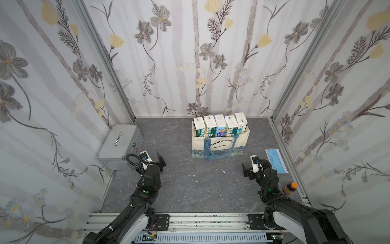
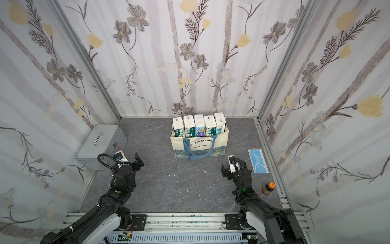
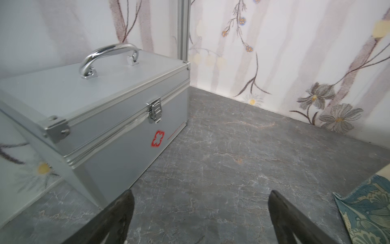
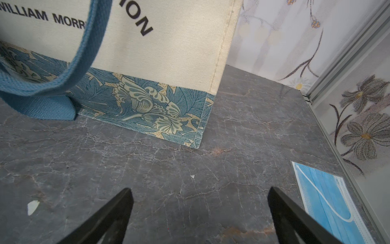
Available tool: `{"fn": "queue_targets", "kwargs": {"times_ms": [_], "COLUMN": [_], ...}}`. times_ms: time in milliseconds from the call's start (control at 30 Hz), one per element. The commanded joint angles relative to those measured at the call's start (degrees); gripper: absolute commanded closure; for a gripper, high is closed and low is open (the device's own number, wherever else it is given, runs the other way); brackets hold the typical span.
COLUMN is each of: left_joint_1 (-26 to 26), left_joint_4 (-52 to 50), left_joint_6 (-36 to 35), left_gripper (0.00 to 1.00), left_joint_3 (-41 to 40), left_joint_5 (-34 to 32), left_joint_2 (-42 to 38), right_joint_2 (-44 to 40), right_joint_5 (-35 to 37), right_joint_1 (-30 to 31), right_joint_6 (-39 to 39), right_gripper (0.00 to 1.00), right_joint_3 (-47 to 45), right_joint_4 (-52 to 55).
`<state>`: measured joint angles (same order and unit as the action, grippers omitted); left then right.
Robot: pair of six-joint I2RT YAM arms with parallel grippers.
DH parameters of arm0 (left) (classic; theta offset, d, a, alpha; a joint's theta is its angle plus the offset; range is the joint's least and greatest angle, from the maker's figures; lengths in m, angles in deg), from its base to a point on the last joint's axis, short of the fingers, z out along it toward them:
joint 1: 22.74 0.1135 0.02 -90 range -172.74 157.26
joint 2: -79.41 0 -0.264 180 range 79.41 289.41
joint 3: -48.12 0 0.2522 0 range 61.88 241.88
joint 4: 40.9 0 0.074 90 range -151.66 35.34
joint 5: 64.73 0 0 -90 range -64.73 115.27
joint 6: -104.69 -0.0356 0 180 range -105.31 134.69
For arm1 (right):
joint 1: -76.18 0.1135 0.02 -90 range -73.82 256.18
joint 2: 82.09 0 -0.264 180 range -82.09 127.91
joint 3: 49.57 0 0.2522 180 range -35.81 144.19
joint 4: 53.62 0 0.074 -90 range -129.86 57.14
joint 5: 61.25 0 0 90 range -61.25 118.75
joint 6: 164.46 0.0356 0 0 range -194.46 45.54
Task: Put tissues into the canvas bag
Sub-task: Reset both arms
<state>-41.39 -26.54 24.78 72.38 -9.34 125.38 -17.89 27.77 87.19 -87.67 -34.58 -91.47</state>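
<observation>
Five tissue packs [image 1: 220, 124] stand on end, long axes vertical, white tops up, printed faces forward, rowed in cream canvas bag [image 1: 223, 145] by back wall [image 1: 190, 63]; left gripper [image 3: 200, 194], right gripper [image 4: 200, 192] wide open, empty.

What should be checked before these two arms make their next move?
1. Left gripper open and empty: ok.
2. Right gripper open and empty: ok.
3. Canvas bag standing upright: ok.
4. Tissues in the bag: ok, five packs stand in a row.
5. More packs hidden underneath: cannot tell.
6. Face mask apart from the right gripper: ok.
</observation>
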Motion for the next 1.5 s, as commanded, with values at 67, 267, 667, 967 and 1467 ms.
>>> {"fn": "queue_targets", "kwargs": {"times_ms": [67,267,667,967,1467], "left_joint_1": [0.37,1.27,9.09,13.59,16.19], "left_joint_4": [12.47,23.37,33.61,28.18,26.47], "left_joint_6": [-13.79,-15.49,-14.10,-10.31,-7.94], "left_gripper": [0.00,0.00,0.00,0.00,0.00], "left_joint_3": [-1.53,-2.95,-0.07,9.63,10.81], "left_joint_5": [8.14,7.16,18.12,18.28,20.21], "left_joint_2": [4.85,17.93,30.23,44.06,44.12], "right_joint_2": [14.54,21.71,24.27,26.39,21.93], "right_joint_5": [4.26,5.58,10.79,14.90,2.23], "right_joint_1": [-0.40,-1.48,-5.11,-5.11,-9.41], "right_joint_6": [1.41,2.28,8.69,9.61,10.87], "right_gripper": [0.01,0.01,0.01,0.01,0.01], "right_joint_3": [0.25,2.83,4.58,7.08,17.66], "right_joint_4": [-26.68,-28.93,-29.01,-28.78,-2.55]}}
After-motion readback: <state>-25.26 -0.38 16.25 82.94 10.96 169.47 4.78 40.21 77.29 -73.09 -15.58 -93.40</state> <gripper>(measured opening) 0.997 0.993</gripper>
